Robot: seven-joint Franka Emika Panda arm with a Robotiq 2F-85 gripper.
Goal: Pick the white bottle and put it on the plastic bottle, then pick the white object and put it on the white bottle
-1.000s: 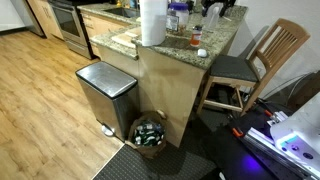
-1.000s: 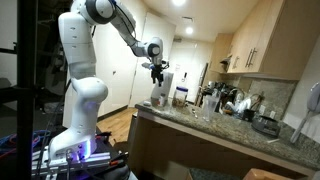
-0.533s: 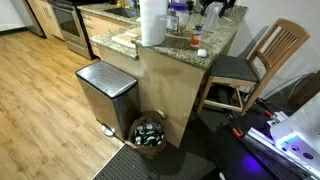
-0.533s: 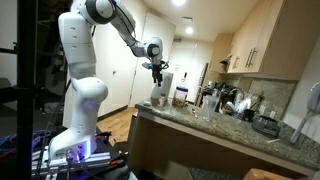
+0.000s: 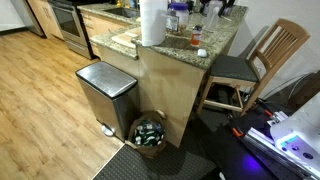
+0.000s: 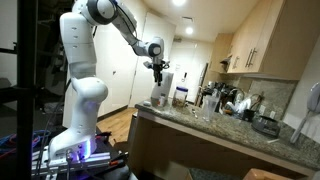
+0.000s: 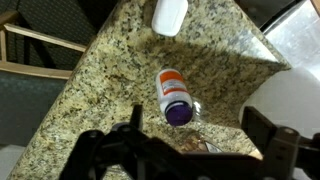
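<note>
my claw (image 7: 195,128): wide, with nothing between the two dark fingers (image 7: 268,130); it hangs over the counter and touches no thing.
counter (image 7: 100,90): polished granite, beige, speckled with brown and black grains.
white bottle (image 7: 170,14): smooth, opaque and rounded, on the granite at the far edge of my wrist view; the picture edge cuts it.
plastic bottle (image 7: 172,92): stands upright between the white bottle and my claw, apart from both; it has a clear body, a white and orange label and a purple cap on top.
white object (image 5: 201,52): tiny and roundish, on the granite near the right edge of the counter, seen in an exterior view; in the wrist view it is the white bottle at the far edge.
paper towel roll (image 5: 152,20): a tall white cylinder of soft paper, on the left part of the counter.
only in an exterior view: a boxy bin (image 5: 105,88) of brushed steel with a flat lid, a round basket (image 5: 150,132) beside it, a wooden chair (image 5: 272,50) with a slatted back, and a plank floor (image 5: 40,90).
only in an exterior view: my white arm (image 6: 85,60) with rounded joints, reaching out to the counter; there the bottles are too small to tell.
</note>
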